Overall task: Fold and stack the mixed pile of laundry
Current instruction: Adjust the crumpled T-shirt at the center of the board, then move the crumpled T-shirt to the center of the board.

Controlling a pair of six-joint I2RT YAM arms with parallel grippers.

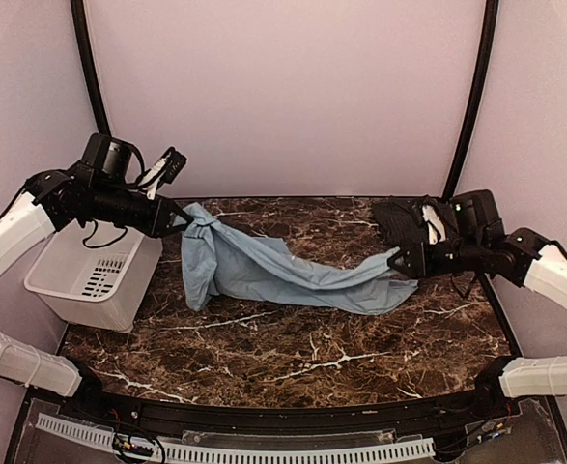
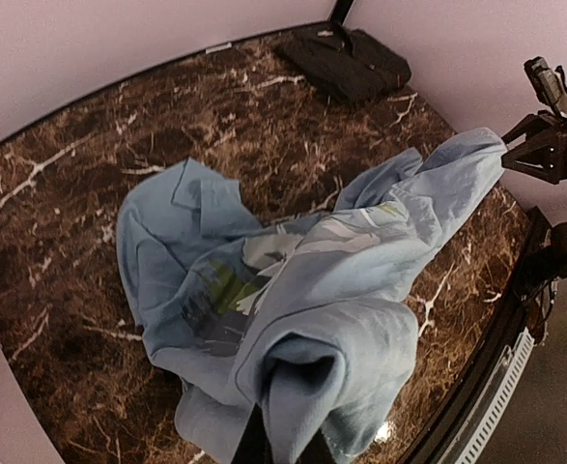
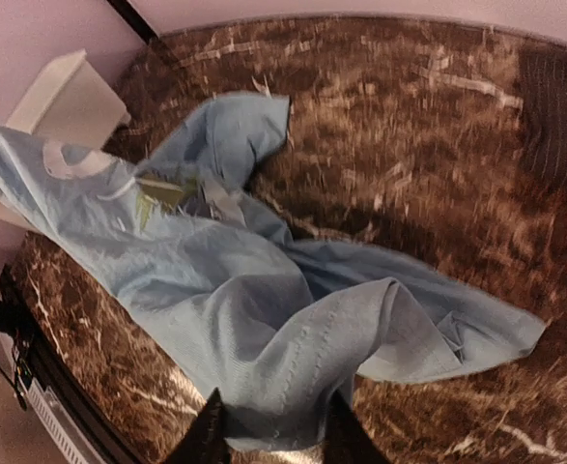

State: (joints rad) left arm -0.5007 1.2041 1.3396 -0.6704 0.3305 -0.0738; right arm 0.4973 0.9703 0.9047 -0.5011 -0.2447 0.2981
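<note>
The light blue T-shirt (image 1: 273, 271) is stretched across the marble table between both arms. My left gripper (image 1: 180, 220) holds one bunched end of it above the back left of the table. In the left wrist view the T-shirt (image 2: 293, 280) folds over that gripper (image 2: 281, 440), which is shut on it. My right gripper (image 1: 399, 259) is at the other end. In the right wrist view its fingers (image 3: 208, 430) are closed on a bunched part of the T-shirt (image 3: 244, 290). The black pinstriped shirt (image 1: 409, 220) lies folded at the back right, behind the right gripper.
A white plastic bin (image 1: 95, 275) stands off the table's left edge under the left arm. A slotted white rail (image 1: 264, 449) runs along the near edge. Black frame posts (image 1: 471, 97) rise at the back corners.
</note>
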